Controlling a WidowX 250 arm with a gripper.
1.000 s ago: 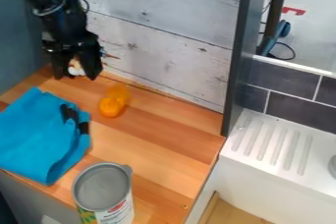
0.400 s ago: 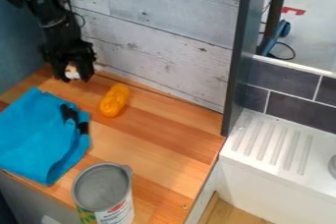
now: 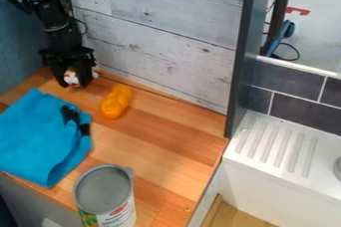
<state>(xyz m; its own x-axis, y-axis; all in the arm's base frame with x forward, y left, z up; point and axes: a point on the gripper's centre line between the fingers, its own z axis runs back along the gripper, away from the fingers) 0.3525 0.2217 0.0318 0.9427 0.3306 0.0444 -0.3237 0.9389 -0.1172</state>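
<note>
White-and-brown object [image 3: 71,77], pinched by the pincer [image 3: 75,84], descends near the worktop's [image 3: 166,131] far left corner, suggesting imminent placement.

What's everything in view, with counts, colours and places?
Small item: one, white and brown, at the gripper
Lumpy item: one, orange, mid-counter near wall
Cloth: one, blue, counter's left side
Can: one, grey-topped, counter's front edge
Counter: one, wooden, left and centre
Wall: one, whitewashed, behind counter
Divider: one, dark, right of counter
Ridged surface: one, white, right
Tiles: several, dark grey, above it
Flat piece: one, red, top right
Arm with gripper: one, black, upper left
</note>
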